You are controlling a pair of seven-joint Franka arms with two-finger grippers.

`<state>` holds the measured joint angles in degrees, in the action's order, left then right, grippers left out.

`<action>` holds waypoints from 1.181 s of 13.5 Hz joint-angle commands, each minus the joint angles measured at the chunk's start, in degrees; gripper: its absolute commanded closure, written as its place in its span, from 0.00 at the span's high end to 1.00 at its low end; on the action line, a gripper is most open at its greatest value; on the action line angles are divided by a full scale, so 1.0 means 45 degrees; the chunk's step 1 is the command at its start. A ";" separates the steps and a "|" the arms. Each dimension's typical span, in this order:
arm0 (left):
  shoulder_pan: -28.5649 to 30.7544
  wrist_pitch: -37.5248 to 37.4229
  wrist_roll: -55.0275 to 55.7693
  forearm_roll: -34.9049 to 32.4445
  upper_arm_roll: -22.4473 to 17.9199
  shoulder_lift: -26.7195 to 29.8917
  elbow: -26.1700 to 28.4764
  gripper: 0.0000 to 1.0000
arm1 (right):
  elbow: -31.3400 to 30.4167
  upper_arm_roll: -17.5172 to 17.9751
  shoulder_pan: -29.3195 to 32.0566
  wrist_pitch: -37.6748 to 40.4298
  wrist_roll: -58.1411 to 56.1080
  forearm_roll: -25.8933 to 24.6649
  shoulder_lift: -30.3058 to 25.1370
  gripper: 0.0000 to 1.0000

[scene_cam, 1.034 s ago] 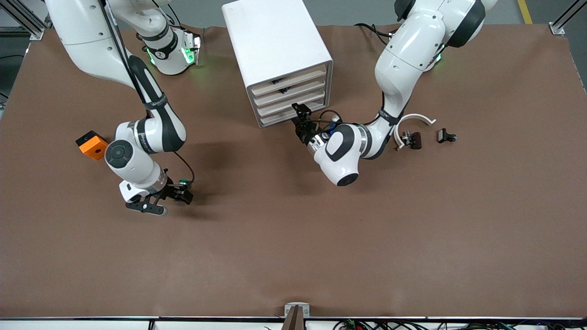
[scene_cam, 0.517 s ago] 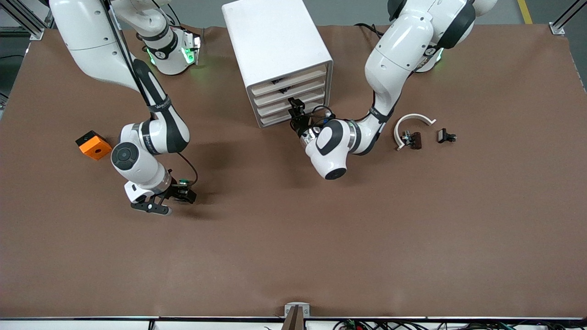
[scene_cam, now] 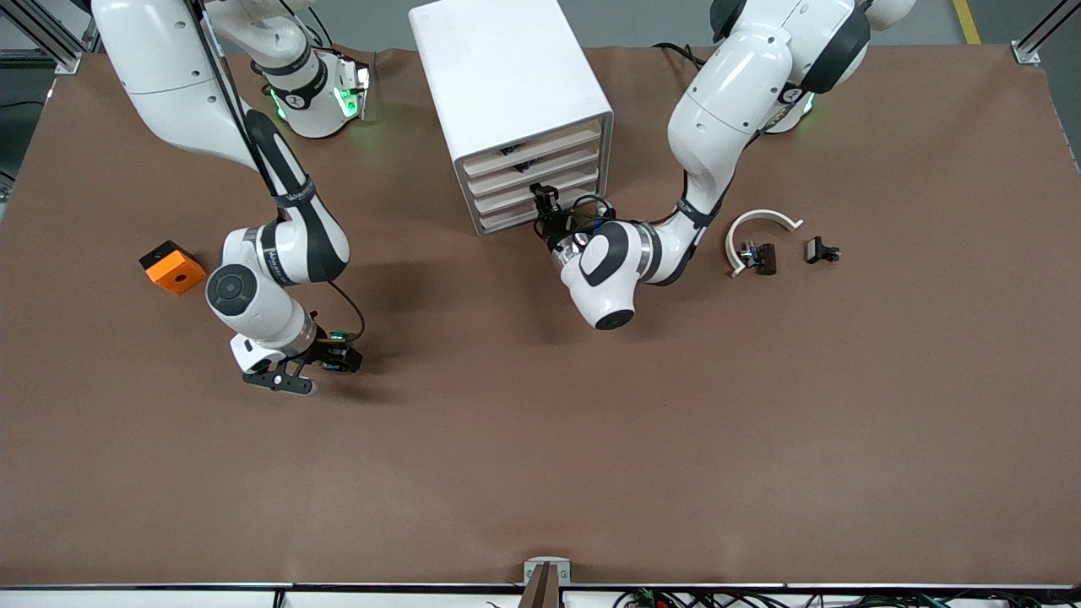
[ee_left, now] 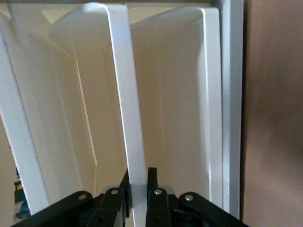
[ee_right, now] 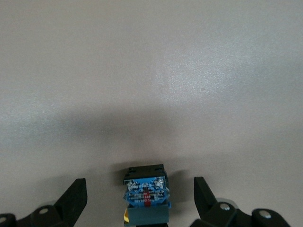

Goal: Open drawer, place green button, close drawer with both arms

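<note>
White and folded at the elbow, the left arm reaches low to the drawer cabinet (scene_cam: 513, 110) at upper centre of the front view, its left gripper (ee_left: 138, 189) clenched on a drawer's thin front lip (ee_left: 128, 118). The right gripper (ee_right: 142, 198) hangs low at centre left, fingers (ee_right: 73, 198) spread wide, the button (ee_right: 146, 196) on the table (scene_cam: 591, 439) between them, untouched. Bare brown table fills the frame's lower half.

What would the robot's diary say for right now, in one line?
left gripper: shut on drawer front | right gripper: open around button on table | drawers: closed
</note>
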<state>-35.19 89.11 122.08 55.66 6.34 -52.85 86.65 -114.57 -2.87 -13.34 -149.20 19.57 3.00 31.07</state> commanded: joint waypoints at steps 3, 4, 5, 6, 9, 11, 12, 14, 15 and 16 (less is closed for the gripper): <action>0.0182 0.0021 -0.0312 -0.0493 -0.0529 -0.0248 -0.0584 0.00 | -0.0027 -0.0123 -0.0121 0.0049 0.0047 -0.0082 0.0126 1.00; 0.0182 0.0021 -0.0370 -0.0493 -0.0762 -0.0229 -0.0623 0.00 | -0.0027 -0.0124 -0.0121 0.0049 0.0047 -0.0082 0.0146 1.00; 0.0202 0.0021 -0.0429 -0.0493 -0.0977 -0.0268 -0.0894 0.00 | -0.0066 -0.0124 -0.0121 0.0049 0.0047 -0.0101 0.0146 1.00; 0.0202 0.0060 -0.0449 -0.0493 -0.1173 -0.0365 -0.1129 0.00 | -0.0105 -0.0124 -0.0121 0.0049 0.0047 -0.0101 0.0166 1.00; 0.0260 0.0080 -0.0429 -0.0435 -0.1739 -0.0386 -0.1521 0.00 | -0.0125 -0.0104 -0.0141 0.0088 0.0027 -0.0101 0.0146 0.71; 0.0533 0.0099 -0.0449 -0.0454 -0.1760 -0.0385 -0.1853 0.00 | -0.0125 -0.0104 -0.0218 0.0166 0.0240 -0.0082 0.0127 0.00; 0.0669 0.0118 -0.0449 -0.0435 -0.1780 -0.0405 -0.2028 0.00 | -0.0106 -0.0104 -0.0277 0.0263 0.0513 -0.0082 0.0127 0.00; 0.0826 0.0138 -0.0856 -0.0435 -0.1760 -0.0405 -0.2127 0.15 | -0.0067 -0.0085 -0.0297 0.0283 0.0593 -0.0082 0.0069 0.00; 0.0866 0.0138 -0.1149 -0.0435 -0.1780 -0.0385 -0.2147 0.27 | 0.0030 -0.0085 -0.0258 0.0399 0.0613 -0.0062 0.0049 0.00; 0.1001 0.0216 -0.1345 -0.0435 -0.1780 -0.0347 -0.2224 0.66 | 0.0186 -0.0104 -0.0181 0.0633 0.0594 -0.0062 0.0010 0.00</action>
<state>-31.37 88.53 119.24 54.57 -1.14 -53.13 79.47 -114.53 -2.91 -13.91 -148.22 20.91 2.99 31.98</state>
